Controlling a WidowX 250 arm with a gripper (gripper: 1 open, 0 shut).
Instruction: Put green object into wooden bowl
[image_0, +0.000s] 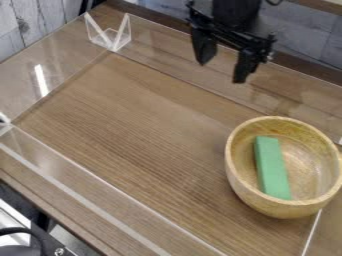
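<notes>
While only one block (273, 167), one bowl (285, 165) and one gripper (225, 56) show, the table (127, 120) also carries a clear-walled tray (60, 185) and a small clear stand (107, 33) at the far left corner. Green and bar-shaped, the block lies flat inside the bowl, its long axis running from the far rim toward the near rim, tilted slightly right at the near end. Up at the top edge the arm is cut off; the gripper hangs there with fingers apart, holding nothing, well apart from the bowl. At right, the bowl's rim nearly meets the frame edge.
</notes>
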